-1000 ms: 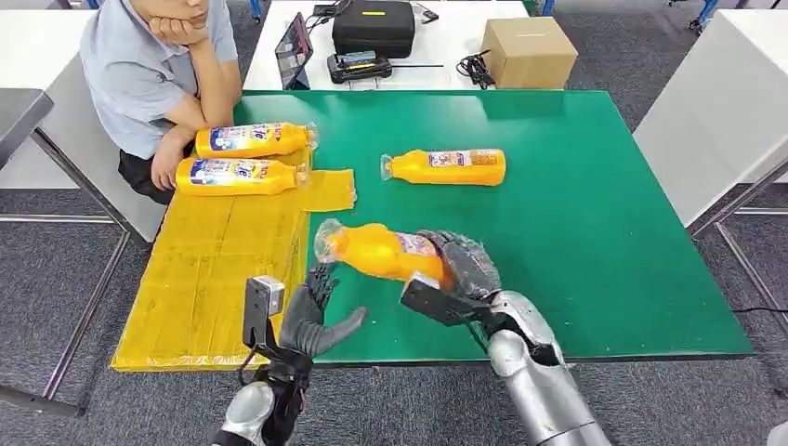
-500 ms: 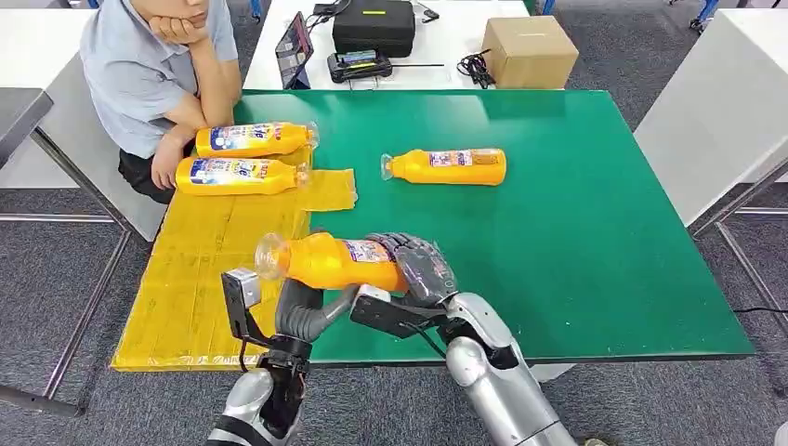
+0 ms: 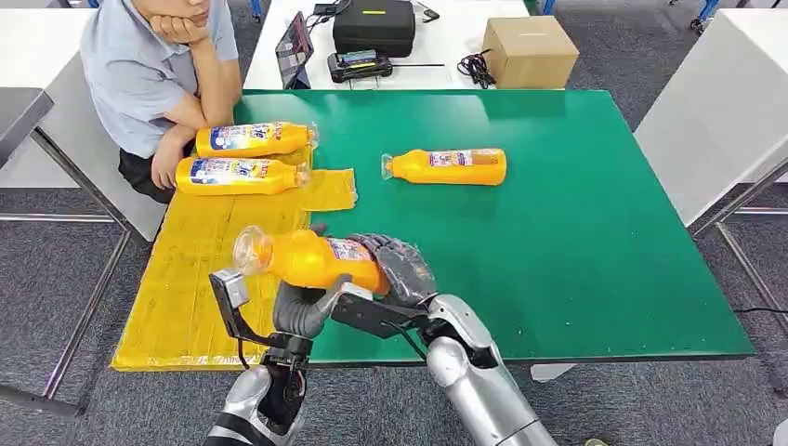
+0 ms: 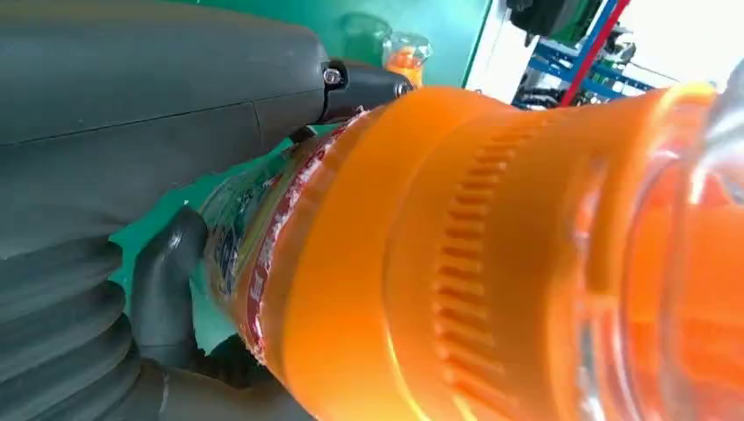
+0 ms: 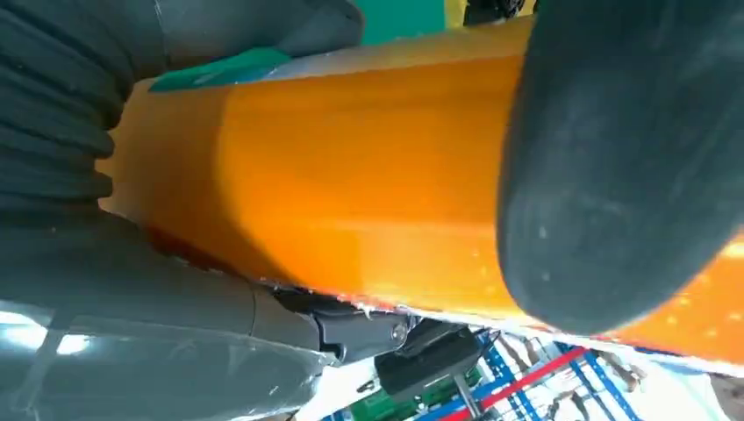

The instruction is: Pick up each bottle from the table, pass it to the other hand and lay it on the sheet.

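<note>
Two orange plastic bottles (image 3: 243, 156) lie on the yellow sheet (image 3: 200, 279) at the green counter's (image 3: 576, 232) left edge; a third orange bottle (image 3: 311, 258) is mid-handover, right hand's (image 3: 401, 268) fingers clamped on it, left hand's (image 3: 302, 309) fingers curled under it, grip uncertain; a fourth bottle (image 3: 446, 166) waits mid-counter

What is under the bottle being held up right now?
Under the held bottle, the left robot hand reaches up; the right robot hand grips its base. Contact there is hidden.

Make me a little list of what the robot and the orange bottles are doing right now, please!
Held bottle: orange, lying sideways in the air, clear cap end toward the yellow sheet
Right robot hand: grips the bottle's bottom end
Left robot hand: just under the bottle; grip unclear
Bottles on sheet: two, near a person
Bottle on green table: one, lying down
</note>
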